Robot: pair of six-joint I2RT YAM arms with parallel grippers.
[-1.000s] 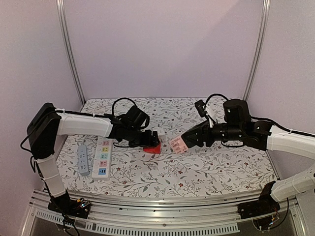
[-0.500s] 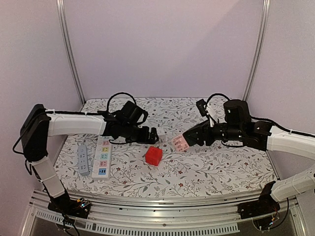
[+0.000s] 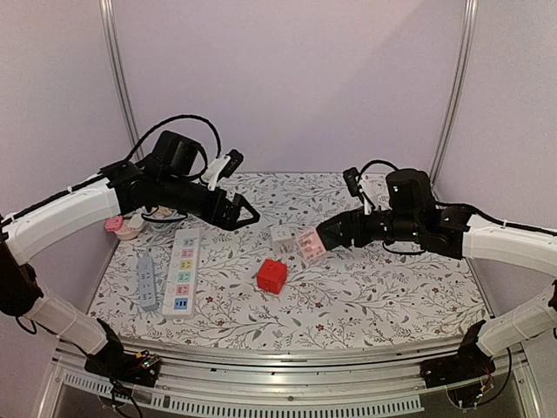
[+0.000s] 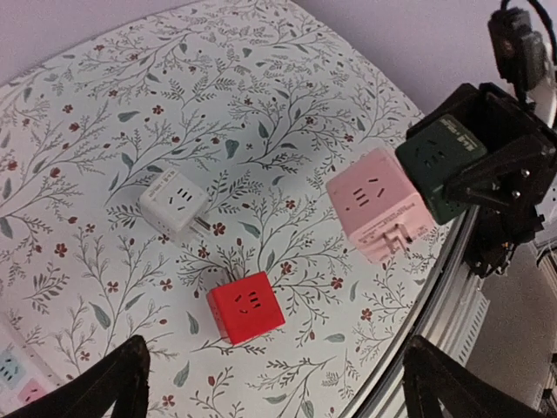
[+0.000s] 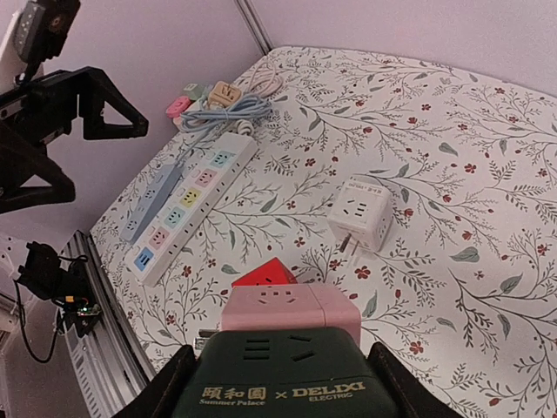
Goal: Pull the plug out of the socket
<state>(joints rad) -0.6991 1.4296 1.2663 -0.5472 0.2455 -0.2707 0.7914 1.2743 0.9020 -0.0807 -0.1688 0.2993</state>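
Green socket (image 5: 283, 383) clamped in my right gripper (image 3: 332, 235); left gripper (image 3: 239, 213) spread, empty. Skewed tug may bend green cube's pins.

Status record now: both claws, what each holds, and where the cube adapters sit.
left claw: open, empty, raised above the table's left side
right claw: shut on dark green cube socket
pink cube plug: joined to the green cube's face
red cube adapter: loose on floral tablecloth, near centre
white cube adapter: loose, behind the red one
task state: pink and green not yet separated
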